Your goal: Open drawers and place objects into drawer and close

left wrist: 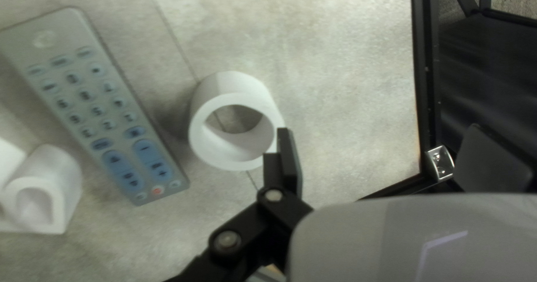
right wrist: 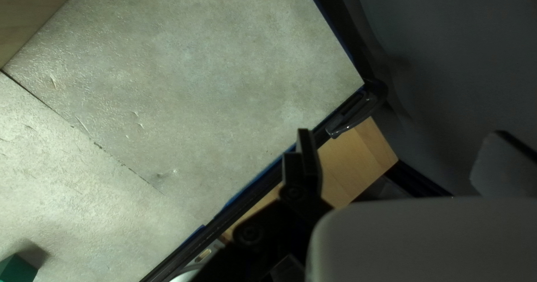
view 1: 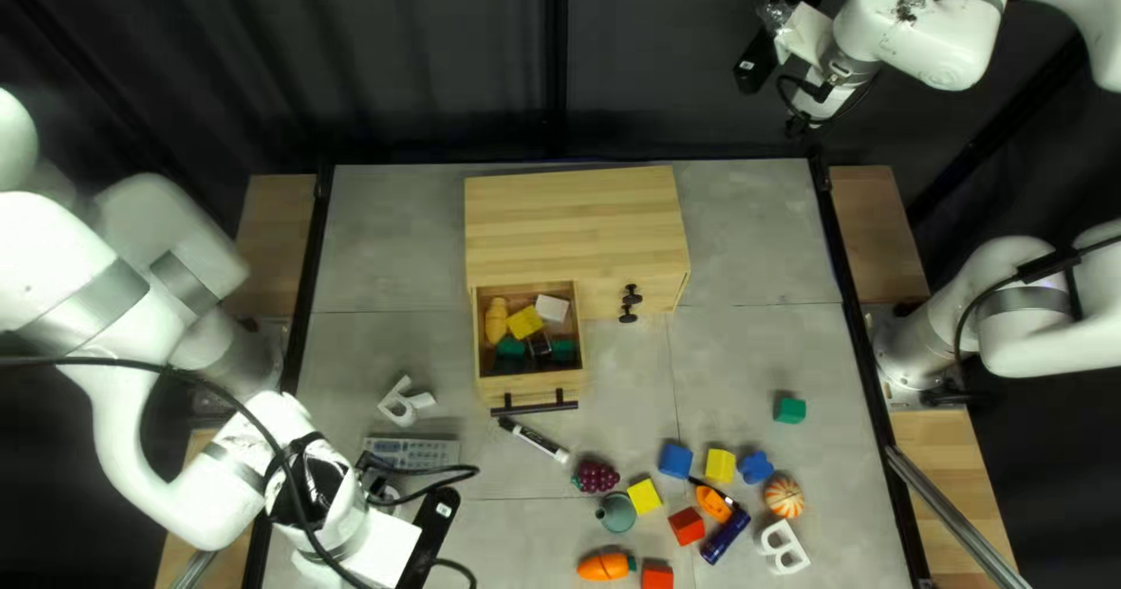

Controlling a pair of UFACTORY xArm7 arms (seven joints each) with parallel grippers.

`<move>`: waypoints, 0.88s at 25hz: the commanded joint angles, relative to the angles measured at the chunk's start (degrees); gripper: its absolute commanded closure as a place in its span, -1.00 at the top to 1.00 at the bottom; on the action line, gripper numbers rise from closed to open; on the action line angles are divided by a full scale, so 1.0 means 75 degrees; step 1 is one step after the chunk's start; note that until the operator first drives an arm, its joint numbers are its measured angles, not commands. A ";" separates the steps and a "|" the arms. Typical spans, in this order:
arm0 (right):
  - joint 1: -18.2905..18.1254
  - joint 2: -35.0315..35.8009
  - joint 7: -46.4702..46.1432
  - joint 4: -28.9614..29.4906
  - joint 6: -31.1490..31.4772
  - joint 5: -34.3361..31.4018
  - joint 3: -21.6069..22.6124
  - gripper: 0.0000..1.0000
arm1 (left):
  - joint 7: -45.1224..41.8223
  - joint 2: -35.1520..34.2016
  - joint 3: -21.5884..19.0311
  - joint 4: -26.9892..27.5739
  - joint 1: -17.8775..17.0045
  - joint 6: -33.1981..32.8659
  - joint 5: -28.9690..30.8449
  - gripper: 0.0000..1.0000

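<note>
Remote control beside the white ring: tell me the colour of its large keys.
The large keys are blue, best seen in the left wrist view.

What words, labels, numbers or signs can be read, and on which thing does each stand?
"B": the white letter block near the striped ball, by its shape.
Perhaps "R", not certain: the white block near the remote.
Remote keys: marks too small and blurred to read surely.
Marker: any print is too small.
</note>
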 commanded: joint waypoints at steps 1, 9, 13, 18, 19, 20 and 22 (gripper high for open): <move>0.0000 0.0000 0.0000 0.0000 0.0000 0.0000 0.0000 1.00 | -0.0604 0.0227 -0.0203 0.0104 -0.0062 -0.0163 0.0380 1.00; 0.0000 0.0000 0.0000 0.0000 0.0000 0.0000 0.0000 1.00 | -0.1988 0.0503 -0.0690 0.1118 -0.0229 0.0794 0.1739 1.00; 0.0000 0.0000 0.0000 0.0000 0.0000 0.0000 0.0000 1.00 | -0.2102 0.0529 -0.0737 0.1177 -0.0255 0.0844 0.1838 1.00; 0.0000 0.0000 0.0000 0.0000 0.0000 0.0000 0.0000 1.00 | -0.2102 0.0529 -0.0737 0.1177 -0.0255 0.0844 0.1838 1.00; 0.0000 0.0000 0.0000 0.0000 0.0000 0.0000 0.0000 1.00 | -0.2102 0.0529 -0.0737 0.1177 -0.0255 0.0844 0.1838 1.00; 0.0000 0.0000 0.0000 0.0000 0.0000 0.0000 0.0000 1.00 | -0.2102 0.0529 -0.0737 0.1177 -0.0255 0.0844 0.1838 1.00; 0.0000 0.0000 0.0000 0.0000 0.0000 0.0000 0.0000 1.00 | -0.2102 0.0529 -0.0737 0.1177 -0.0255 0.0844 0.1838 1.00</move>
